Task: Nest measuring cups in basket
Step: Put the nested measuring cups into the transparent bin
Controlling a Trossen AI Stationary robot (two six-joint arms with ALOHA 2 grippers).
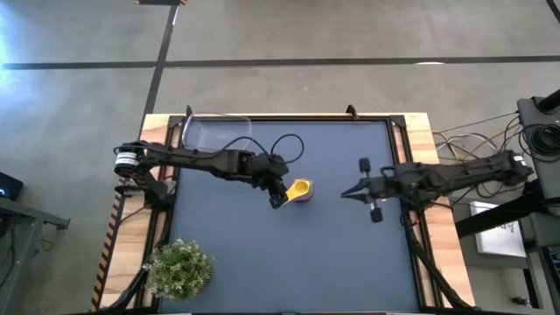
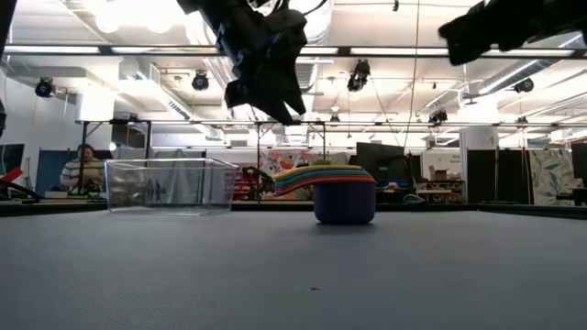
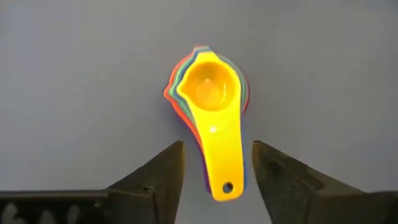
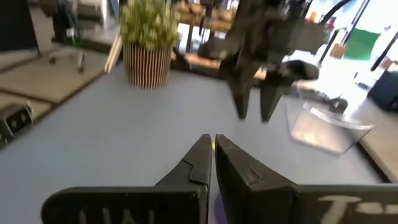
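The measuring cups sit nested in one stack on the table's middle, yellow on top and purple at the bottom. Their stacked handles point toward my left gripper. My left gripper hangs open above the handles, pointing down, with one finger on either side of the yellow handle in the left wrist view and clear air beneath it in the low view. My right gripper hovers shut to the right of the stack. The clear basket rests on its base at the far left corner.
A small bushy green plant in a ribbed pot stands near the table's near left corner. A black cable loops above the left arm. A person sits in the room behind the table. Open dark tabletop lies nearer than the stack.
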